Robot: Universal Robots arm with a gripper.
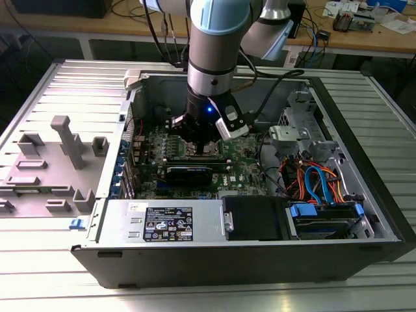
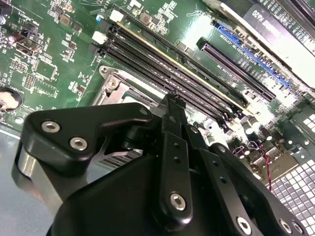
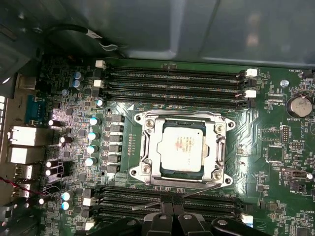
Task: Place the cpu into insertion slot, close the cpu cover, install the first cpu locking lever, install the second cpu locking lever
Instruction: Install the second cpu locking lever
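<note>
First wrist view, frame centre: the cpu [image 3: 181,149] sits in the insertion slot [image 3: 147,147] with the cpu cover [image 3: 217,147] down around it. A thin locking lever [image 3: 182,195] slants just below, unlatched. The gripper [image 3: 172,216], clenched and seemingly empty, hovers beside it; pressing the lever steadily sideways under its hook should seat it.

No print can be made out on the power supply label [image 1: 168,224] or cpu [image 3: 182,150].
</note>
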